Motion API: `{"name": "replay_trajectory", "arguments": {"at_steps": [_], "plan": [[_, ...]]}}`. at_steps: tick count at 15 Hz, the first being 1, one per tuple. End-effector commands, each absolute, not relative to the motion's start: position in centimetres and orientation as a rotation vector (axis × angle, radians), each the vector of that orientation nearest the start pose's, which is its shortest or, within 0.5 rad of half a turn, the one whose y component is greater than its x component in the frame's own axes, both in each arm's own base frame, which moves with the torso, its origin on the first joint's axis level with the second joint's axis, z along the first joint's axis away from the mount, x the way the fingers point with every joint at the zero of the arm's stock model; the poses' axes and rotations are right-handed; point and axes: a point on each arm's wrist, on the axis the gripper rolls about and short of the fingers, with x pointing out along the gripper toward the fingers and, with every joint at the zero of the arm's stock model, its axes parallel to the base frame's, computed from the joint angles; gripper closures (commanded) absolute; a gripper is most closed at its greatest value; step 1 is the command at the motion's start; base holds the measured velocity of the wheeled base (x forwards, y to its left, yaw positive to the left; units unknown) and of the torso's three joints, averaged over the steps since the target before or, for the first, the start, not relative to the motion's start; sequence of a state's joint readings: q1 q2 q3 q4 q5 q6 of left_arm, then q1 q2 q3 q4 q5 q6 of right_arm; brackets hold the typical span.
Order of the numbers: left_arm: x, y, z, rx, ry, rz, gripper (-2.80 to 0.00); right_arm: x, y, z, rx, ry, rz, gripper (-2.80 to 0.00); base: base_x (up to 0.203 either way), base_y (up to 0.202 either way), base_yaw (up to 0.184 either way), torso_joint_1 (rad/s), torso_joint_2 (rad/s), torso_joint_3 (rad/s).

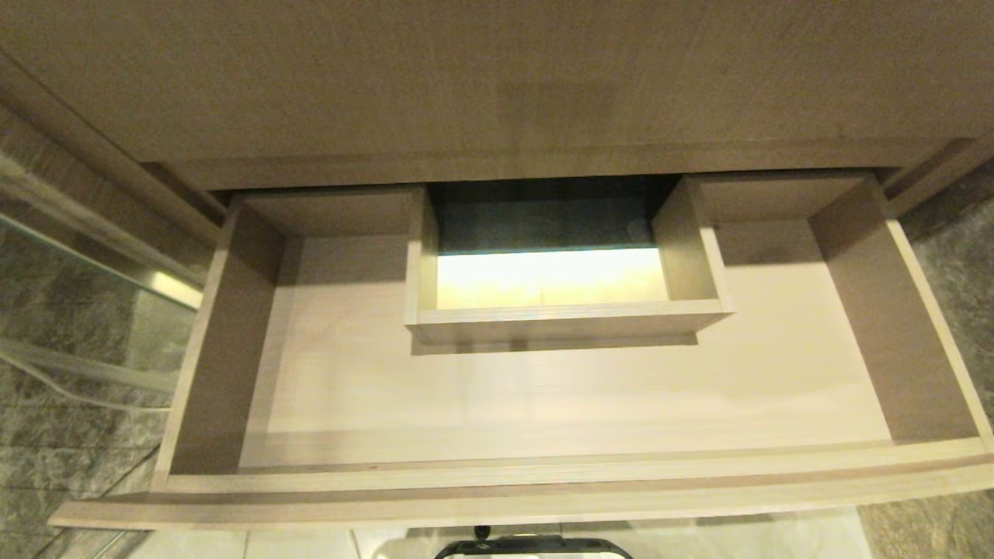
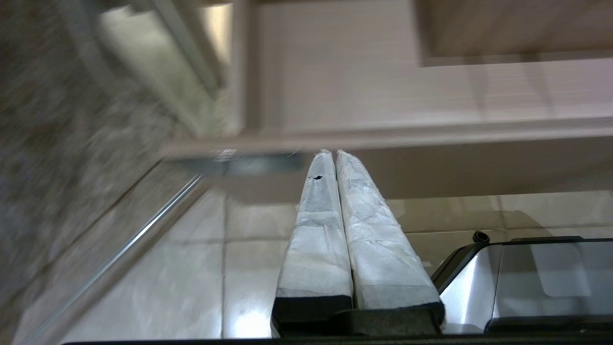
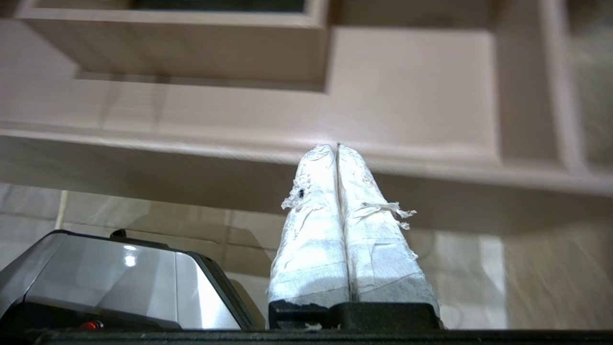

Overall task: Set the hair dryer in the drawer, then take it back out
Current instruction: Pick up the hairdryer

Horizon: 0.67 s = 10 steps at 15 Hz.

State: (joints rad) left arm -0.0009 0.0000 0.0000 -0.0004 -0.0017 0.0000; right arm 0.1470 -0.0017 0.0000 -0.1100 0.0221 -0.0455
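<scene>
The drawer (image 1: 497, 473) is pulled out wide below the taller wood panel, and its light wood-grain floor is bare. A boxed cut-out (image 1: 567, 320) stands in its middle. The hair dryer is out of view in all three views. My left gripper (image 2: 333, 153) hangs shut below the drawer front (image 2: 431, 163), over the tiled floor, with nothing between its white-wrapped fingers. My right gripper (image 3: 335, 146) is likewise shut and empty, just under the drawer front (image 3: 143, 153). Neither arm shows in the head view.
The taller wood panel (image 1: 497, 78) overhangs the drawer's back. Dark stone wall with a glass edge (image 1: 93, 272) borders the left; stone (image 1: 955, 256) borders the right. My silver and black base (image 3: 119, 282) sits low between the arms, on glossy pale floor tiles (image 2: 167, 268).
</scene>
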Motion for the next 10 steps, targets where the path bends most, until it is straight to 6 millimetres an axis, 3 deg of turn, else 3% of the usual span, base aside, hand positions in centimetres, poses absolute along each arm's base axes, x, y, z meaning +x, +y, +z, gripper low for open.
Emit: {"name": "replay_trajectory", "arguments": {"at_steps": [1,10], "plan": [[-2.27,0.00,7.51,0.000,0.002,-0.003,0.00,-2.30,-0.29,7.48,-0.039,-0.114,0.168,0.00,0.003,-0.008,0.175,0.007,0.00,0.002],[-2.27,0.00,7.51,0.000,0.002,-0.003,0.00,-2.30,-0.29,7.45,-0.045,-0.112,0.167,0.00,0.003,-0.007,0.169,0.002,0.01,0.000]]}}
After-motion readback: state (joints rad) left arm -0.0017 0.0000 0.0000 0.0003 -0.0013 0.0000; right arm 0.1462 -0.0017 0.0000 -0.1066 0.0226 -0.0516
